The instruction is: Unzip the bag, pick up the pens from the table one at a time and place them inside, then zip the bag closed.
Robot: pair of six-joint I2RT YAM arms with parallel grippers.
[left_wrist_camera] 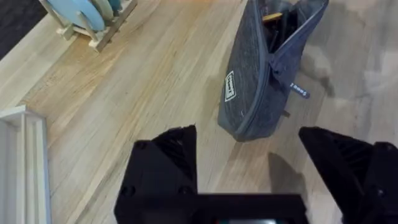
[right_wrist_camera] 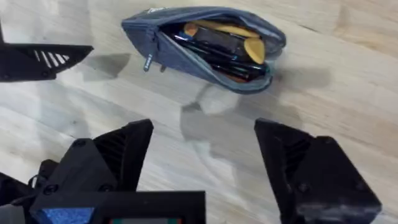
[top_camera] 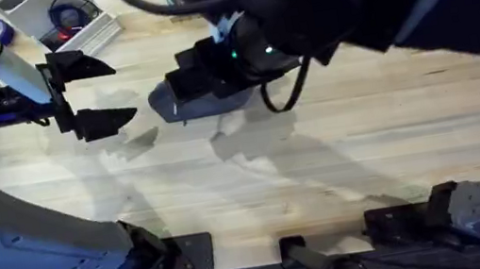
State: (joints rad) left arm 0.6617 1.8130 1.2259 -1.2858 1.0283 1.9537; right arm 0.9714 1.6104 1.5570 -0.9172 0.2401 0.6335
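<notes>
One camera looks down from high above the table (top_camera: 392, 131). Two more ride on the arms, low and close — both see the bag (left_wrist_camera: 261, 68) (right_wrist_camera: 205, 46).

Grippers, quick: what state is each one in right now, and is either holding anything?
Left end effector: open, holding nothing, beside the bag.
Right end effector: open, holding nothing, above the table near the unzipped bag.

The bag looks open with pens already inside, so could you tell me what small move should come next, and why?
Probably close the right gripper in on the pull-tab end of the bag to take the zipper. The bag gapes unzipped with pens inside, both grippers hang open above the table, and the pull tab dangles free.
</notes>
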